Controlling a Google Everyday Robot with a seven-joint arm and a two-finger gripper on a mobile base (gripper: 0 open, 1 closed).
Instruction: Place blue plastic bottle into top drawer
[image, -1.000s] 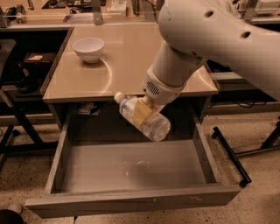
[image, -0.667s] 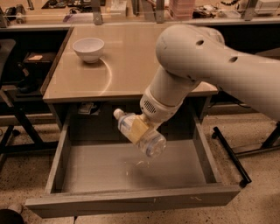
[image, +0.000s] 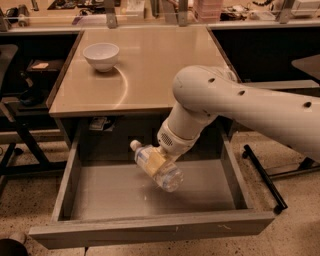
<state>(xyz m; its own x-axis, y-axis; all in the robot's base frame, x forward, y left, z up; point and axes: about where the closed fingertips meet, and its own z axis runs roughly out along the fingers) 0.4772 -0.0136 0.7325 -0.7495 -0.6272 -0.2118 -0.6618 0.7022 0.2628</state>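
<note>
camera view | hand (image: 156, 161) clamped round the tilted clear blue plastic bottle (image: 170, 177), white cap up-left, held over the open top drawer (image: 150, 231) | drawer grey, shallow, flat-fronted | round white bowl (image: 101, 55) on smooth tan surface (image: 165, 65)

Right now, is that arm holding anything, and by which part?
Yes. The tool, over the open top drawer, grips the blue plastic bottle around its middle; the bottle hangs tilted, not touching the drawer floor.

Gripper (image: 153, 161), above the matt grey top drawer (image: 150, 229) (scuffed floor), clamps the clear glossy blue plastic bottle (image: 168, 176); bowl (image: 101, 55) smooth, white.
</note>
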